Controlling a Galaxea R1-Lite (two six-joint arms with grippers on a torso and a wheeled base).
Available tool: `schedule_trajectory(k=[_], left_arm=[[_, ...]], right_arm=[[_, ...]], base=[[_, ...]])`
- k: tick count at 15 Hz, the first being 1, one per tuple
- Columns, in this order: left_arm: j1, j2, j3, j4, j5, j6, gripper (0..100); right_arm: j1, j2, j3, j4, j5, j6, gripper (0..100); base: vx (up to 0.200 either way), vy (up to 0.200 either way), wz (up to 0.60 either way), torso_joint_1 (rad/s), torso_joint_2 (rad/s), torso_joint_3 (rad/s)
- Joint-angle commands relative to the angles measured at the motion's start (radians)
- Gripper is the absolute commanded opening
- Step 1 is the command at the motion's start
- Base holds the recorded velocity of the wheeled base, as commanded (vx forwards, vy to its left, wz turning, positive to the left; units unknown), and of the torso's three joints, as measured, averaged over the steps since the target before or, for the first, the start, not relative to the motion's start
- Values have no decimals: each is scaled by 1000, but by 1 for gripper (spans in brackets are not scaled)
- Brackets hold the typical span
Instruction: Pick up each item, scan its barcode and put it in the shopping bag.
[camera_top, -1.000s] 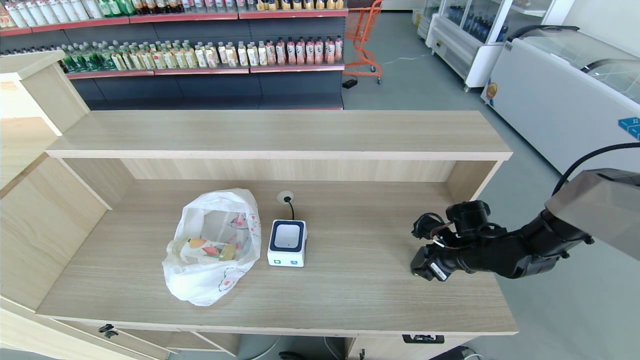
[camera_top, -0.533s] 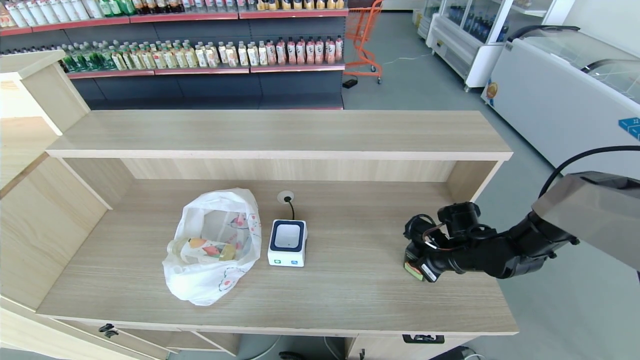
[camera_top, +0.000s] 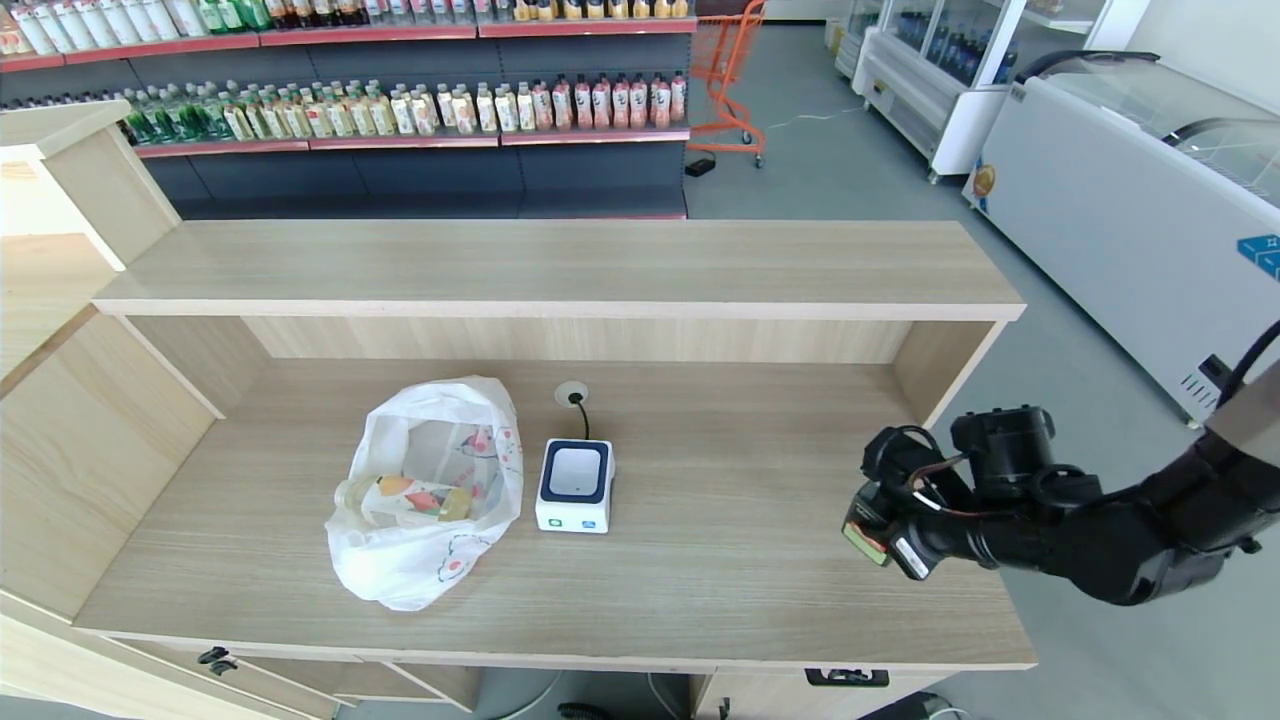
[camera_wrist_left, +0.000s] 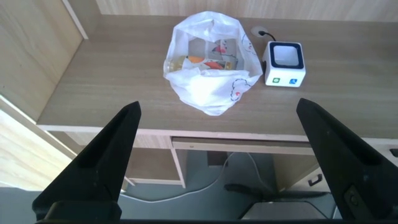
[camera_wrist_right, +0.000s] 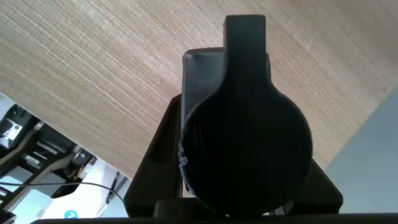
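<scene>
Head view: right gripper (camera_top: 866, 530), closed on an item, hovers at the light wooden counter's (camera_top: 720, 560) right end; judged step is item pickup, next presenting a barcode to the white box scanner (camera_top: 575, 486).

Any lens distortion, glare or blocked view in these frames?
Head view: the wide-angle lens bows the drink shelves; bright reflections on the chest freezer lid. Left wrist view: shopping bag evenly lit, the open left hand dark in the foreground. Right wrist view: a dark item held in the right hand blocks the middle.
</scene>
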Motion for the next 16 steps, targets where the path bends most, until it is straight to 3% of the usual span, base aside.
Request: schedule_trajectory(k=[1, 3, 4, 5, 6, 7, 8, 10, 13, 15, 16], left_arm=[[0, 0, 0, 0, 1, 0, 100], [0, 0, 0, 0, 0, 0, 100], [0, 0, 0, 0, 0, 1, 100], [-2, 0, 0, 0, 1, 0, 100], [0, 0, 0, 0, 1, 0, 100], [0, 0, 0, 0, 1, 0, 100], [0, 0, 0, 0, 1, 0, 100], [0, 0, 0, 0, 1, 0, 100], [0, 0, 0, 0, 0, 1, 100], [0, 0, 0, 0, 1, 0, 100], [0, 0, 0, 0, 0, 0, 100]], right_arm=[[-113, -304, 264, -139, -34, -142, 0], [-108, -370, 269, -242, -29, -313, 0], [-107, -396, 272, -254, 26, -438, 0], [-110, -410, 270, -248, 92, -506, 0], [-110, -416, 272, -234, 242, -636, 0], [-110, -411, 269, -209, 478, -868, 0], [-108, -410, 267, -194, 557, -963, 0], [-39, -378, 257, -41, 796, -1521, 0], [97, -286, 255, 28, 926, -1960, 0], [148, -243, 226, 25, 1055, -2080, 0], [162, -233, 220, 25, 1072, -2123, 0]], base=[[0, 0, 0, 0, 0, 0], [0, 0, 0, 0, 0, 0], [0, 0, 0, 0, 0, 0], [0, 0, 0, 0, 0, 0], [0, 0, 0, 0, 0, 0], [0, 0, 0, 0, 0, 0], [0, 0, 0, 0, 0, 0], [0, 0, 0, 0, 0, 0], [0, 0, 0, 0, 0, 0], [0, 0, 0, 0, 0, 0], [0, 0, 0, 0, 0, 0]])
